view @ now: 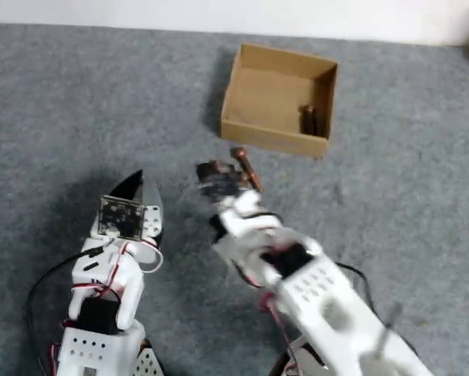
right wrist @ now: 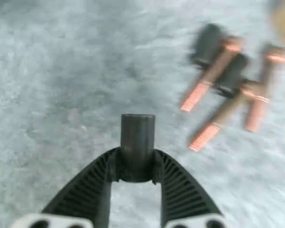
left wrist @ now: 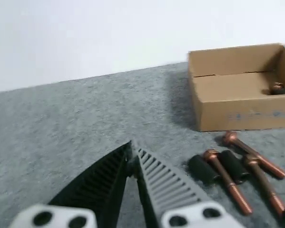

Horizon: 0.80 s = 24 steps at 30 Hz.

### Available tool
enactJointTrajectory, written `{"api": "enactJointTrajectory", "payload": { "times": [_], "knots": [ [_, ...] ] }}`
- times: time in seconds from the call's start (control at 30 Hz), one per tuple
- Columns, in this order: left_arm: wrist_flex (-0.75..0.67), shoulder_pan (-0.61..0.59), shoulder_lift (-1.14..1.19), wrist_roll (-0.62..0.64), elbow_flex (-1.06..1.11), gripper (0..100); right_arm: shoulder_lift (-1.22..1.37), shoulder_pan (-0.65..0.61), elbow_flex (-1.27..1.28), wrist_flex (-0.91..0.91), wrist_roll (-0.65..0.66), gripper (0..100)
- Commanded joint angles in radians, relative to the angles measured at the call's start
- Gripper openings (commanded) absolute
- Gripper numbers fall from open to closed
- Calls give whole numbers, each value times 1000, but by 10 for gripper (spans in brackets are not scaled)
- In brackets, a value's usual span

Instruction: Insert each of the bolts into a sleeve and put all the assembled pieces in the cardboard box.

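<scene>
Your right gripper (right wrist: 136, 165) is clamped on a dark sleeve (right wrist: 137, 135), which sticks out past the fingertips above the grey carpet (right wrist: 61, 71). Your left gripper (left wrist: 132, 153) has its fingers pressed together at the tips with nothing between them. It hangs over bare carpet on the left of the table, well apart from the parts. The loose pieces lie in a tight cluster on the carpet ahead of the held sleeve. They are three copper bolts (left wrist: 228, 181) and two loose sleeves (left wrist: 235, 166), with one of the bolts lying between the two sleeves and another lying nearest the box. That cluster sits between your grippers and the cardboard box (view: 273, 135), just short of the box's near wall. From above, your right arm stretches over the cluster and covers most of it, with a bolt (view: 246, 168) poking out beside the gripper toward the box. The box stands open at the top near the far edge of the carpet, with a white wall (left wrist: 109, 33) behind it. An assembled piece (view: 308, 119), dark with a copper head, lies inside the box, close to its near wall.
</scene>
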Motion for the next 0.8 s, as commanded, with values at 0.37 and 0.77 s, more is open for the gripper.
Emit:
{"api": "enactJointTrajectory", "payload": {
  "times": [0.37,0.77],
  "knots": [
    [-143,120,615,-51,-254,35,-716,272,337,189,83,5],
    [-129,274,1583,416,-840,117,-897,274,440,193,81,5]
  ]
}}
